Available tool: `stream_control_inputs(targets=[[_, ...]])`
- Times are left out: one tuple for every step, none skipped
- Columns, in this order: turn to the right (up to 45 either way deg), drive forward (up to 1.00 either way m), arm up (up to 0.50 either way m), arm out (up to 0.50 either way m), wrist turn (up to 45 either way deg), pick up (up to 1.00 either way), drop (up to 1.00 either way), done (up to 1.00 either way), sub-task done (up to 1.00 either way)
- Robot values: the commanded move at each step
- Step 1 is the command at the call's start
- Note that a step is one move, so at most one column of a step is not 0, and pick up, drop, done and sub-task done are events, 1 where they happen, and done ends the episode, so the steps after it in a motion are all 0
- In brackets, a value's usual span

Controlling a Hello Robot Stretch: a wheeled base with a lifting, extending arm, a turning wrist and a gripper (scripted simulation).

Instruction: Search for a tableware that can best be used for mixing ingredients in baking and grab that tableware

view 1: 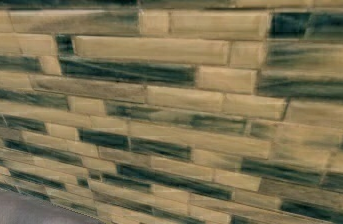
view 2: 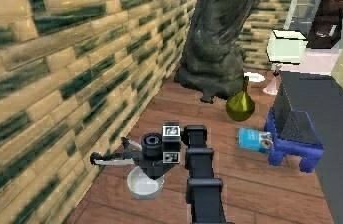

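Stretch's gripper (view 2: 104,156) is pointing its thin fingers toward nine o'clock in the arm side view. Whether it is holding anything cannot be told, since a pale round vessel (view 2: 142,184) is lying on the floor at five o'clock from the fingertips. A wall of tan and dark green bricks (view 1: 179,100) is spanning the forward view. A wooden floor (view 2: 229,165) is running toward twelve o'clock. A tall dark statue (view 2: 214,50) is standing at twelve o'clock from the gripper, and blue furniture with a dark top (view 2: 304,155) is sitting at three o'clock. An olive vase (view 2: 241,103) is standing upright between them. The vessel is looking round, showing no long axis. The white squares (view 2: 172,131) are bearing black marks too small to read.
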Motion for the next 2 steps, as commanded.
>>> stream_control_inputs(targets=[[0.0,0.0,0.0,0.0,24.0,0.0,0.0,0.0,0.0],[0.0,0.0,-0.3,0.0,0.0,0.0,0.0,0.0,0.0]])
